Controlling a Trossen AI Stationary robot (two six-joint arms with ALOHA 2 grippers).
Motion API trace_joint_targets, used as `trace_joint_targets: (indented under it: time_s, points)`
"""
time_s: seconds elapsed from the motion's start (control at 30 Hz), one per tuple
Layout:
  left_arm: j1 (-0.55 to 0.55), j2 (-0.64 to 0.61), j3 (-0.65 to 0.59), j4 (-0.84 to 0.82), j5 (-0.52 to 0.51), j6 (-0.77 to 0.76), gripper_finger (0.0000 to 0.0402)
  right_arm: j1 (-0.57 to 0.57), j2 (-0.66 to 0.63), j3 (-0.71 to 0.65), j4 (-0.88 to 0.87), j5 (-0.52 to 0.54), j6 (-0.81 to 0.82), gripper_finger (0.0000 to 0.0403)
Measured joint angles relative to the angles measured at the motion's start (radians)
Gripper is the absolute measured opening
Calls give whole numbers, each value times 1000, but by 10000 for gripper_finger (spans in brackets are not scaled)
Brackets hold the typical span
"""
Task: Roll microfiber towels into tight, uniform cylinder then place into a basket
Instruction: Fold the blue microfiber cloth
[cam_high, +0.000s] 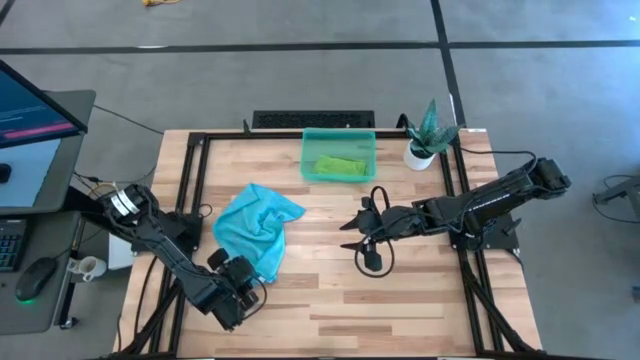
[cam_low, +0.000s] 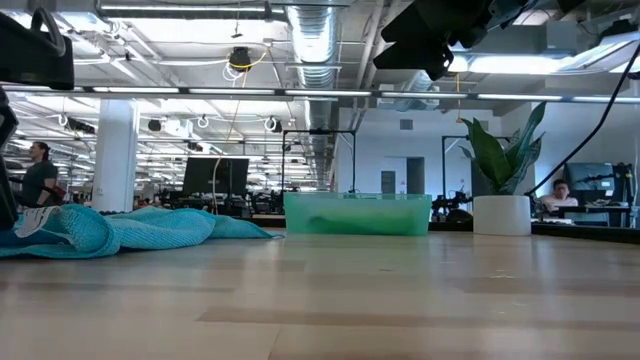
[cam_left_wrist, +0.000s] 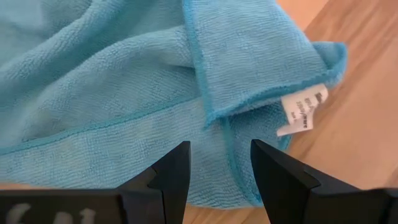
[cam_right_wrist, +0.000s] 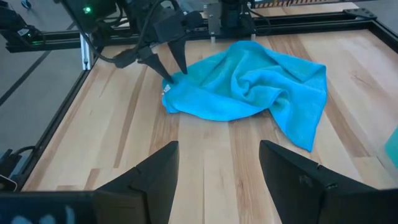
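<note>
Left tool, fingers apart, gripping nothing, right at near tagged corner of crumpled turquoise towel. Right tool spread wide, empty, well off its right side. Beyond: basket holding green towel.

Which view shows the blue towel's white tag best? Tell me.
The left wrist view: the white tag is plain to see near the folded corner of the blue towel. In the right wrist view it is a speck; the low view shows it at the left edge; the high view does not clearly show it.
</note>
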Motion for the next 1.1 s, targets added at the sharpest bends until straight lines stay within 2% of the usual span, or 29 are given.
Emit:
trace_joint_targets:
  time_s: [0.2,0.57,0.73,0.9,1.1]
  points:
    - [0,0,0,-53,27,-36,160,0,0,0,0,0,0,244]
    - [0,1,0,-37,30,-38,160,0,0,0,0,0,0,244]
    - [1,52,0,40,6,13,160,0,0,0,0,0,0,244]
    - [7,96,4,18,-25,-1,160,0,0,0,0,0,0,244]
    - [2,91,36,-7,-7,12,160,0,0,0,0,0,0,244]
